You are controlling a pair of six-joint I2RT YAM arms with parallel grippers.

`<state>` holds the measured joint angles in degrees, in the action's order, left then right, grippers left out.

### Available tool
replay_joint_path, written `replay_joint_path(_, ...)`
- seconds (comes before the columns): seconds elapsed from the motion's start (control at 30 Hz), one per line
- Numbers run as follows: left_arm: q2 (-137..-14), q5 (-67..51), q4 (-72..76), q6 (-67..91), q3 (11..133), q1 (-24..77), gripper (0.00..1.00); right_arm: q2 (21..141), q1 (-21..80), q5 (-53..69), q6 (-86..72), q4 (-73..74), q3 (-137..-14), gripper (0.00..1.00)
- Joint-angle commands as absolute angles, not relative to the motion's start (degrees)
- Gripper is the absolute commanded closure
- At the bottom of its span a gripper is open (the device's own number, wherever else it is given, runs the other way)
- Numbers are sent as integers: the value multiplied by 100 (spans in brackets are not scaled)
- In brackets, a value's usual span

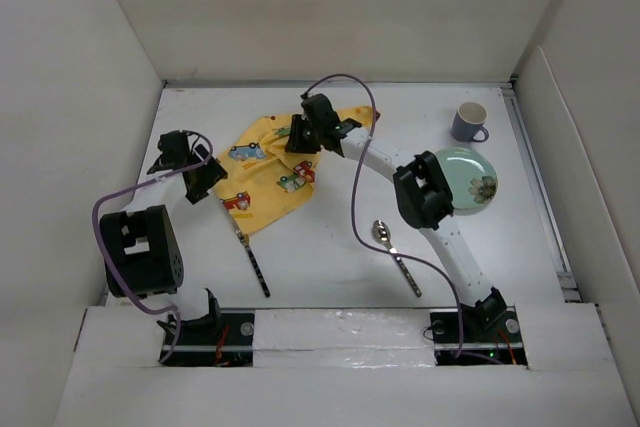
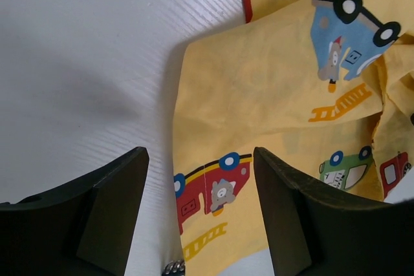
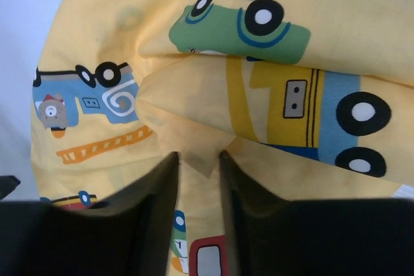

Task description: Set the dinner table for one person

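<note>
Plate [image 1: 478, 179]: the right arm [image 1: 425, 192] covers its left rim from you.
Yellow cloth [image 1: 262, 175]: the right gripper [image 1: 299, 139] hides its far part from above; both wrist views cut it off.
Dark utensil [image 1: 254, 267]: too small for you to tell knife from fork; the left wrist view shows only a metal tip at its bottom edge.
Spoon [image 1: 383, 235]: a purple cable [image 1: 355, 187] crosses its handle.
Mug [image 1: 469, 122]: its inside is too small to judge.
</note>
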<state>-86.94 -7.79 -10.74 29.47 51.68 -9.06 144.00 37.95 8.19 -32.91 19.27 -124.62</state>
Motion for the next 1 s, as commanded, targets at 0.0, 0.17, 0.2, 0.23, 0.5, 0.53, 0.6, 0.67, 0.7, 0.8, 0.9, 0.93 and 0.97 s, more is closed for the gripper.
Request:
replay_joint_path(0.0, -8867, -914, -791, 3050, 5115, -905, 37, 14441, 3902, 826, -3437, 1714, -12621, 69)
replay_joint_path(0.17, -9035, -932, -695, 3059, 5185, -905, 40, 14432, 3850, 747, -3436, 1661, -12674, 81)
replay_joint_path(0.2, -9079, -940, -660, 3059, 5194, -905, 40, 14432, 3850, 764, -3445, 1661, -12683, 89)
replay_joint_path(0.23, -9114, -949, -650, 3067, 5220, -905, 43, 14432, 3797, 782, -3437, 1652, -12691, 93)
replay_joint_path(0.5, -9675, -1195, -291, 3173, 5668, -853, 100, 13547, 3543, 844, -3226, 1389, -12375, 100)
replay_joint_path(0.53, -9755, -1187, -264, 3208, 5878, -800, 100, 13405, 3490, 844, -3052, 1389, -12323, 100)
replay_joint_path(0.6, -10148, -1282, -185, 3348, 6316, -695, 100, 12871, 3245, 791, -2770, 1459, -12113, 100)
replay_joint_path(0.67, -10351, -1309, -158, 3444, 6660, -694, 100, 12439, 3078, 843, -2638, 1476, -11823, 100)
replay_joint_path(0.7, -10458, -1379, -106, 3498, 6845, -642, 100, 12210, 2989, 852, -2576, 1477, -11612, 100)
replay_joint_path(0.8, -10801, -1572, 104, 3769, 7452, -642, 100, 11147, 2604, 949, -2479, 1345, -10497, 100)
replay_joint_path(0.9, -11204, -1600, 19, 3815, 8066, -642, 100, 10110, 2252, 1081, -2487, 1213, -9162, 100)
replay_joint_path(0.93, -11302, -1617, 18, 3780, 8408, -642, 99, 9899, 2180, 1125, -2531, 1213, -8836, 100)
replay_joint_path(0.97, -11538, -1713, -278, 3657, 8785, -642, 72, 9505, 2067, 1195, -2540, 1222, -8233, 100)
